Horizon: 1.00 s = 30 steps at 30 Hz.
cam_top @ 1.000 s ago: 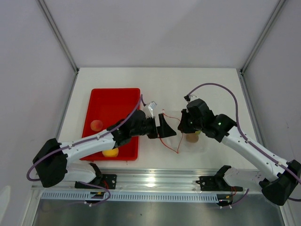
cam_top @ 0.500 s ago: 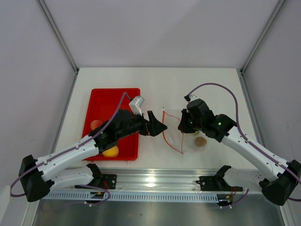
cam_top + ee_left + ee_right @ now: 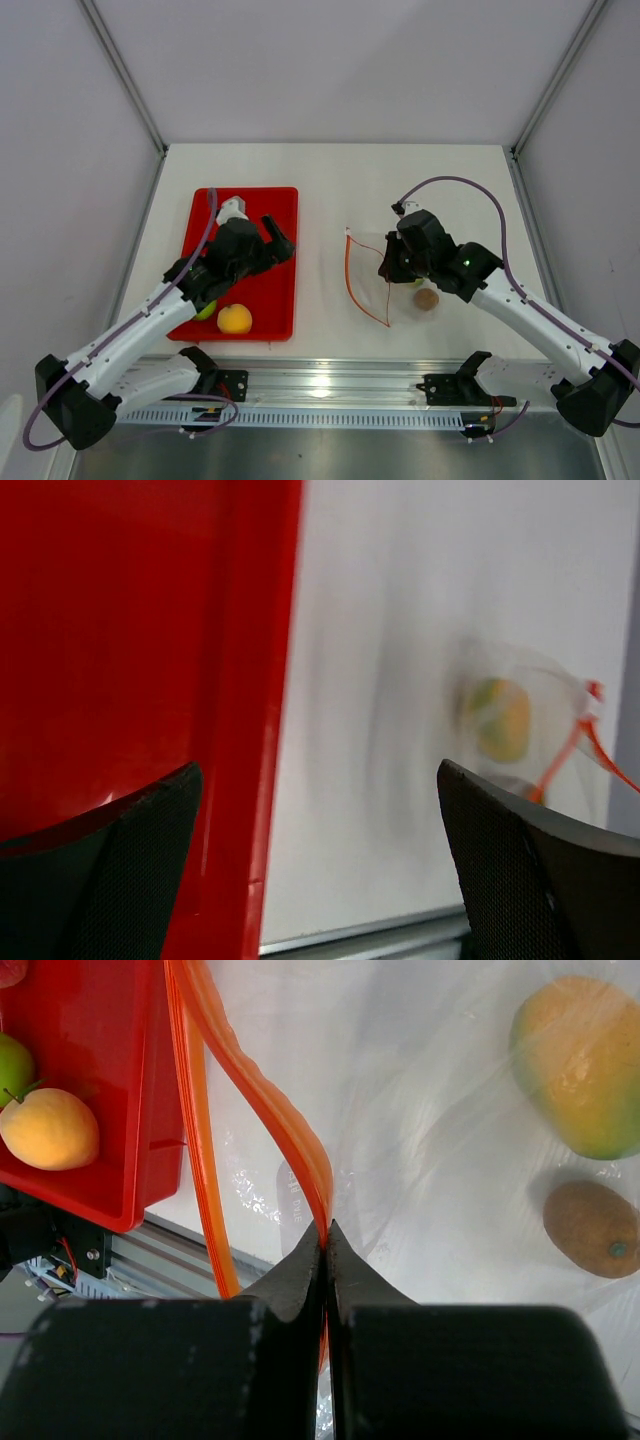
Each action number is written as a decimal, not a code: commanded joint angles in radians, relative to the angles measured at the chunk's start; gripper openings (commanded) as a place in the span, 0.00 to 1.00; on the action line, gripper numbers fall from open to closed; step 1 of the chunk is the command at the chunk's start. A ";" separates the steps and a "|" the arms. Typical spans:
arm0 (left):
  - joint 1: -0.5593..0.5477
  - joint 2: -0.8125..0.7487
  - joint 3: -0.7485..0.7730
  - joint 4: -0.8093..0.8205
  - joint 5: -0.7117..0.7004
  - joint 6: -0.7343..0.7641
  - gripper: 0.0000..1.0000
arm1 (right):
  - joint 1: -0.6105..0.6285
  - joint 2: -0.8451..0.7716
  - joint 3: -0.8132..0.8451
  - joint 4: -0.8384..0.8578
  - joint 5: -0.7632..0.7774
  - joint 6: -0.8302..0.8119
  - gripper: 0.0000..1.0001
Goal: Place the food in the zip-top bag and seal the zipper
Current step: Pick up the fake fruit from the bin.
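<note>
The small clear floppy plastic zip-top bag (image 3: 400, 300) lay on the white table (image 3: 320, 170) right of centre. A yellow-green toy fruit (image 3: 578, 1065) and a small brown toy fruit (image 3: 590, 1228) showed through its film. Its thin orange-red zipper strip (image 3: 348, 270) ran from far to near and bowed toward the near right, so the mouth faced left toward the red rectangular plastic tray (image 3: 275, 300). The right gripper (image 3: 325, 1232) was pinched tight on that strip. In the tray sat a round orange toy fruit (image 3: 235, 319) and a green toy apple (image 3: 207, 311), the apple partly hidden under the left arm. The left gripper (image 3: 279, 238) hung over the tray's far right part, its fingers spread with nothing between them. A second before, it had been at the bag's mouth. It had since drawn back across the tray's edge, and the brown fruit had shifted a little to the right.
</note>
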 commanded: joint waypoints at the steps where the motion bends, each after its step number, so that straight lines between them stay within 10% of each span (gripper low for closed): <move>1: 0.070 0.019 0.069 -0.215 -0.111 -0.171 0.99 | 0.004 -0.016 0.013 0.001 0.017 -0.014 0.00; 12: 0.124 0.157 0.255 -0.794 -0.128 -0.480 0.99 | 0.004 -0.010 -0.001 0.006 0.022 -0.025 0.00; 30: 0.145 0.074 0.032 -0.751 -0.088 -0.520 0.99 | 0.004 -0.014 -0.016 0.015 0.014 -0.025 0.00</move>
